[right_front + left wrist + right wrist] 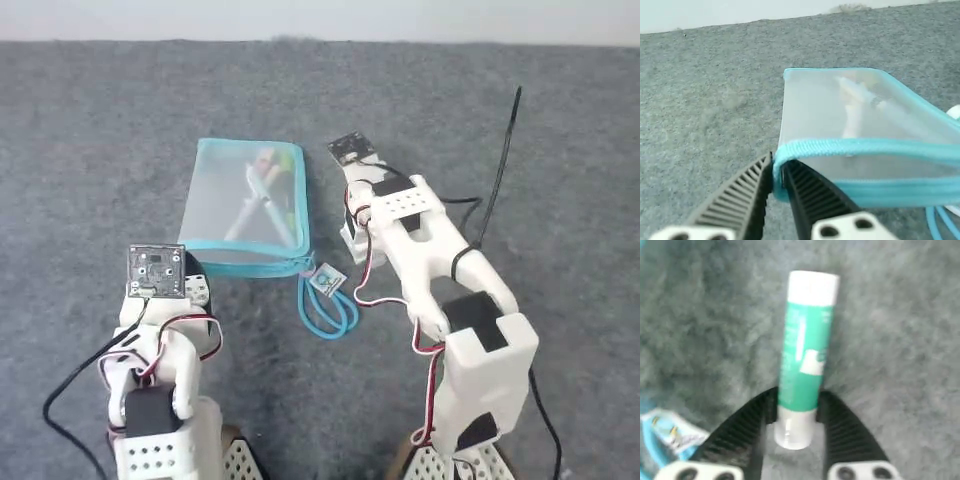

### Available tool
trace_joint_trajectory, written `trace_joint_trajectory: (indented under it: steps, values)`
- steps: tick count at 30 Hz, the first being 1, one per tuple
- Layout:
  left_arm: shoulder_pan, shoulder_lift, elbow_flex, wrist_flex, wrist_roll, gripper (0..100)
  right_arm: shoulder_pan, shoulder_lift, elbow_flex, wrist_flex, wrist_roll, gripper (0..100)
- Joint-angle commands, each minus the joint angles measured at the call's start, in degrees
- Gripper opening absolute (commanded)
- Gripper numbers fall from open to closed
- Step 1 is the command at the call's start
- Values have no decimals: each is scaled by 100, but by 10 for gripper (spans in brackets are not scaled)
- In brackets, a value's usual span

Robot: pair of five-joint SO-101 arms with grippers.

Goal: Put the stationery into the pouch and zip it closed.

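Right wrist view: right gripper (796, 402) pinching stick (807, 335) near its clear end, most of its length jutting past the jaws
Left wrist view: left gripper (778, 170) pressed together on the zip-edge corner of pouch (840, 112)
Pouch place: on table (90, 120) between the arms, mouth edge held up, pens (262, 195) already inside, cord (303, 300) trailing from the zip end
Risk, stick: held so near one end, it may pivot or slip and catch the zip lip instead of entering
Risk, pouch: a thin corner pinch may let go, and the mouth would fall flat
View gain: high view gives pens and layout; wrist views give each jaw contact
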Motion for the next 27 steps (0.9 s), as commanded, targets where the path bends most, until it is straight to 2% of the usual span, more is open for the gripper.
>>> trace_joint_trajectory:
  steps: [1,6,12,15,18,22,27]
  values:
    - [-26,-132,-198,-255,97,12,40,-347,-290,602,-44,7]
    - [-9,-132,-66,-378,97,12,13,-1727,88,1244,-44,8]
    - [668,-123,110,-475,-167,12,-66,-4435,1301,1481,466,8]
    - [853,-123,110,-492,-167,12,-488,-5587,1758,1780,923,8]
    - [993,-123,110,-466,-167,12,-1341,-6448,2251,1982,1152,8]
    - [1424,-123,136,-343,-167,12,-2290,-7011,2822,1982,1284,7]
    - [2330,-123,119,-123,-185,12,-2325,-6580,2857,1886,1284,7]
